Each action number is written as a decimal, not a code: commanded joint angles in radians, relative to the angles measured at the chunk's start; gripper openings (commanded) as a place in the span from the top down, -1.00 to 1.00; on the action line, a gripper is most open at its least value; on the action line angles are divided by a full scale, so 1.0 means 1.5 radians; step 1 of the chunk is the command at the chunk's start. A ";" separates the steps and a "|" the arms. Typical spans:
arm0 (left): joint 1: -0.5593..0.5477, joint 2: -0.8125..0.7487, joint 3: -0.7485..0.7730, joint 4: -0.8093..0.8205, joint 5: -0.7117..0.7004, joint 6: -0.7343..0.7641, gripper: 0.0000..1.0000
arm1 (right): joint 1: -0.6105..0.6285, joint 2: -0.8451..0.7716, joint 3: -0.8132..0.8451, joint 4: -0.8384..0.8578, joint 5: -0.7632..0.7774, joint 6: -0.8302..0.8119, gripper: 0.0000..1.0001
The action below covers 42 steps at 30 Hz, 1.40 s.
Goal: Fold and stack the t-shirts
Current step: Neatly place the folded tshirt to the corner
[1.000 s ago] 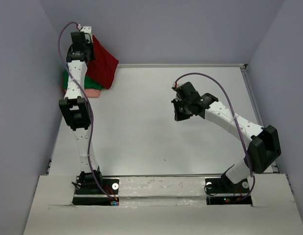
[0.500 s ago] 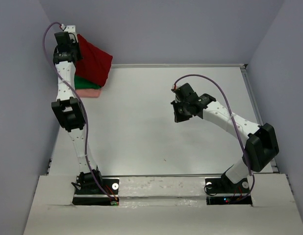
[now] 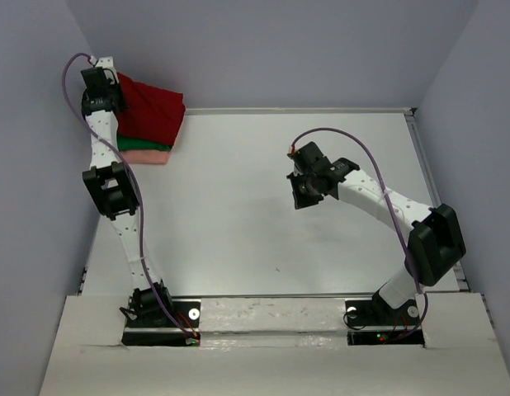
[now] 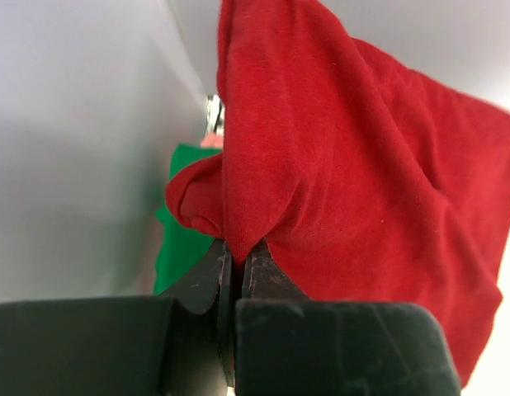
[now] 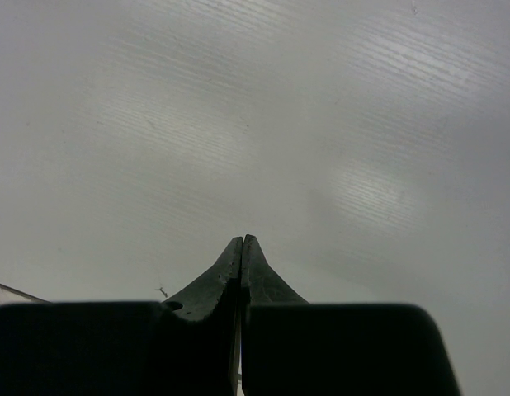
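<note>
The red shirt (image 4: 362, 181) is pinched by the left gripper (image 4: 235, 247) at far left and is draped rightward from it over the green shirt (image 3: 148, 145) and pink shirt (image 3: 152, 157). The right gripper (image 5: 242, 243), pressed together and empty, is positioned well apart.

From above, see only thin edges of the green t-shirt (image 3: 146, 144) and pink t-shirt (image 3: 149, 156) under the dark red t-shirt (image 3: 154, 107). Up close, lose the dark red t-shirt past the top edge, and cannot trace the tips of the left pincer (image 4: 236, 252), sunk into its fold.
</note>
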 commanded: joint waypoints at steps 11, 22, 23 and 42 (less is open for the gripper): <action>0.026 0.023 0.004 0.047 -0.054 -0.004 1.00 | 0.005 0.022 0.038 -0.029 0.006 -0.004 1.00; 0.055 0.022 0.016 0.041 -0.080 0.002 1.00 | 0.005 0.045 0.058 -0.037 0.004 -0.020 1.00; 0.056 0.026 0.019 0.042 -0.099 0.004 1.00 | 0.005 0.045 0.060 -0.038 0.005 -0.021 1.00; 0.060 0.098 -0.005 0.058 -0.123 0.015 1.00 | 0.005 0.062 0.078 -0.049 0.006 -0.028 1.00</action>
